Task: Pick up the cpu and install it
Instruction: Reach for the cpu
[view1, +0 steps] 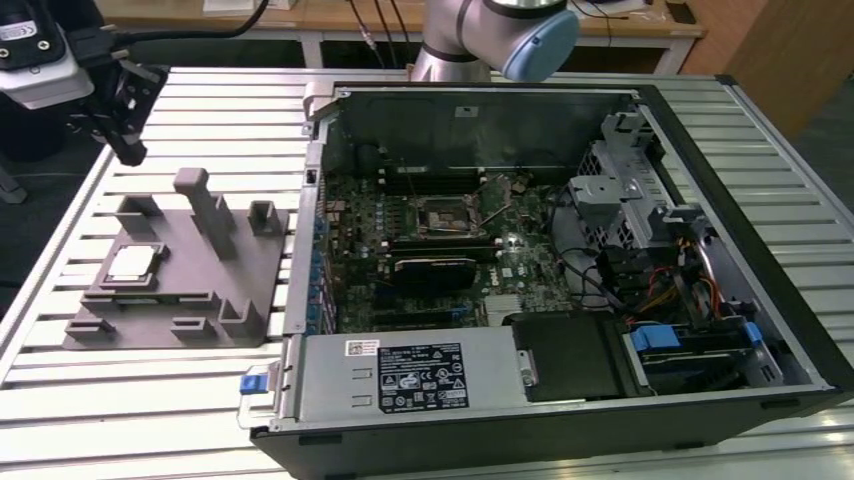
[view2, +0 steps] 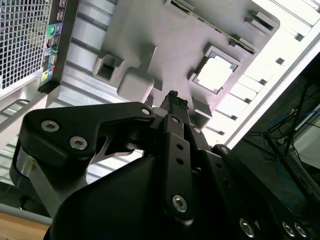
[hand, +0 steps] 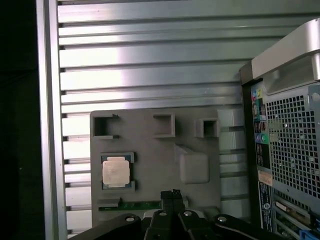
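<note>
Our fingers (hand: 167, 199) hang closed, empty, near the grey plastic fixture (hand: 150, 150); lowering them shut, we risk scraping the silvery square cpu (hand: 116, 171).

The arm (view1: 454, 45) is silvery grey tubing with a pale blue round cap (view1: 541, 42) on one joint. Its gripper (view2: 173, 97) is matt black and angular, studded with silver screws (view2: 79, 143).

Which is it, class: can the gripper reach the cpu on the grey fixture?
Probably yes, reachable: the cpu lies uncovered in an open pocket of the grey fixture, with the gripper hanging above the fixture nearby.
</note>
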